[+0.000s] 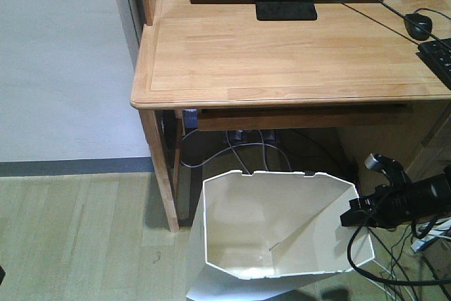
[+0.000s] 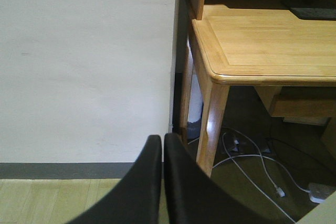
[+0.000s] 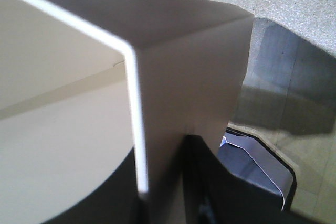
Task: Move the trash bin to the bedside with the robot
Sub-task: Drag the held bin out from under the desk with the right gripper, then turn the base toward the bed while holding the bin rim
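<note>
Right arm [image 1: 416,195]: reaches in low from the right edge of the front view, roughly level, with black cables looping beneath it. Right claw [image 1: 352,216]: closed onto the right-hand rim of the trash bin [image 1: 239,223]. The right wrist view confirms it: one of the fingers [image 3: 220,182] lies against the outside of the wall, the other sits inside, and the thin white rim passes between them.

Left claw [image 2: 163,139]: its two black fingers are pressed together with nothing between them. It is held level and points towards the wall [image 2: 84,66] beside the counter [image 1: 282,54], clear of any object.

Trash bin: at floor level directly in front of the counter, mouth up, just right of the counter's front left leg [image 1: 161,174]. Whether its base rests fully on the floor [image 1: 77,237] cannot be told.

Room: pale wood-plank floor, plain white wall with a grey skirting strip [image 1: 70,167], and a light wooden counter with a raised back. Loose cables [image 1: 246,149] lie beneath it.

Count: one trash bin; one counter; two claws. On the counter are one black stand base [image 1: 285,3], one black mouse [image 1: 421,26] and one keyboard [image 1: 440,58], partly cut off by the frame. One white power strip [image 2: 321,192] lies on the floor.
</note>
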